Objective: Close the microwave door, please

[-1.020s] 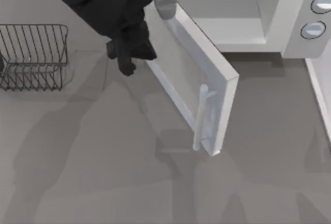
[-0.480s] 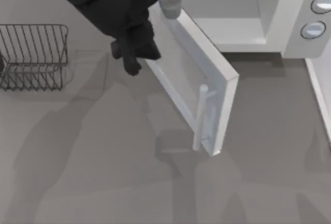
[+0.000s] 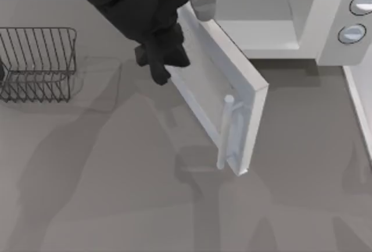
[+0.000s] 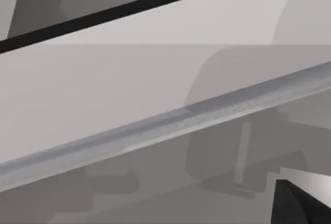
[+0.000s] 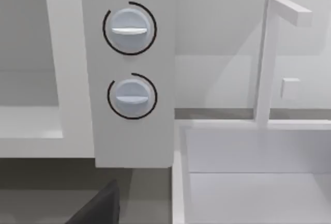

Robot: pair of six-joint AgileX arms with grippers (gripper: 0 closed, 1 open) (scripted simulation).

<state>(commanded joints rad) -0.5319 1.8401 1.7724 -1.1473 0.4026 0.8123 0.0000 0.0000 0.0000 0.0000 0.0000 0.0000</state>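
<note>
Our left gripper [image 3: 161, 66] hovers just beside the outer face of the microwave door [image 3: 218, 98], near its hinge end; whether its fingers are spread or pressed together we cannot tell. The door stands wide open, swung out from the microwave [image 3: 279, 13] over the tabletop [image 3: 116, 194], its handle [image 3: 224, 131] at the far edge. We judge the step in hand to be the approach; next we must press the panel toward the cavity. A wire rack [image 3: 38, 63] sits well apart from the door, outside its swing. Our right arm idles facing the microwave's knobs [image 5: 129, 28].
</note>
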